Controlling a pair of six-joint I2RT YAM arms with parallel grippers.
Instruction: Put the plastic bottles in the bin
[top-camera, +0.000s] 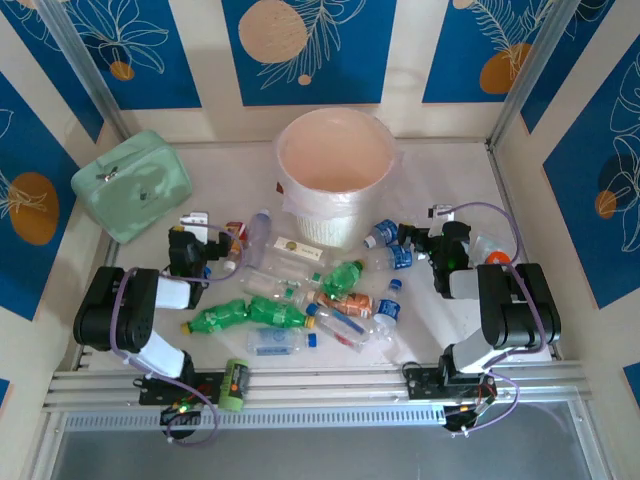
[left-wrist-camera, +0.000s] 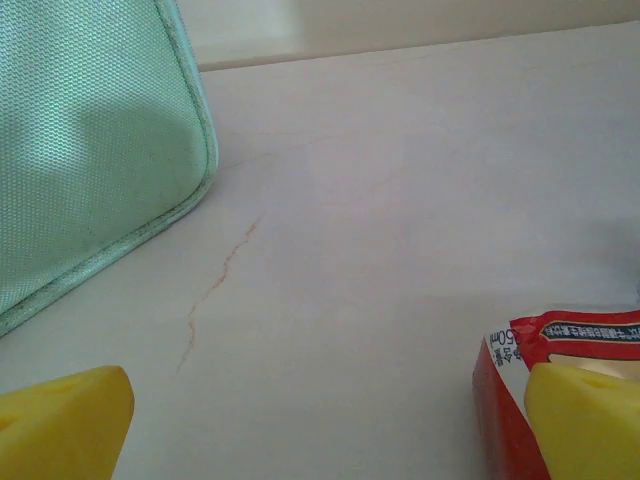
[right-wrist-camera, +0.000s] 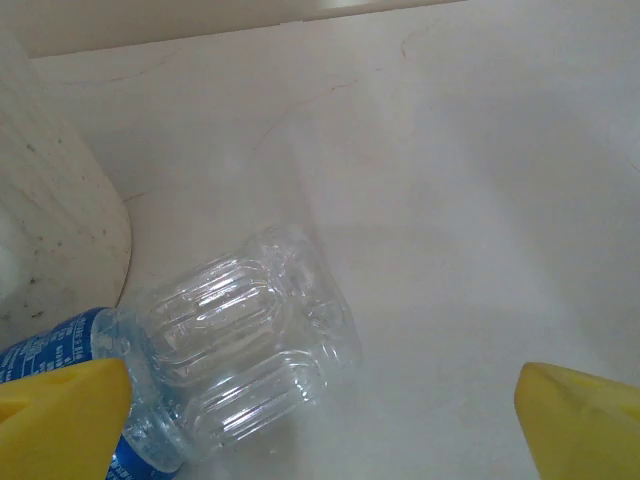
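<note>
The bin (top-camera: 335, 165), a round pale pail with a white liner, stands at the back centre. Several plastic bottles lie on the table in front of it: green ones (top-camera: 220, 316) (top-camera: 342, 275), clear blue-labelled ones (top-camera: 275, 342) (top-camera: 388, 300), and one with a brown-orange label (top-camera: 345, 303). My left gripper (top-camera: 200, 228) (left-wrist-camera: 330, 430) is open over bare table left of the pile, with nothing between its yellow fingertips (left-wrist-camera: 60, 425). My right gripper (top-camera: 420, 232) (right-wrist-camera: 320, 420) is open too. A clear bottle with a blue label (right-wrist-camera: 230, 350) (top-camera: 383, 233) lies just ahead of its left fingertip (right-wrist-camera: 60, 420).
A mint-green zip case (top-camera: 132, 185) (left-wrist-camera: 90, 150) lies at the back left. A red carton (left-wrist-camera: 510, 400) (top-camera: 235, 232) sits against my left gripper's right fingertip. A small green and orange cylinder (top-camera: 233, 385) rests on the front rail. Patterned walls enclose the table.
</note>
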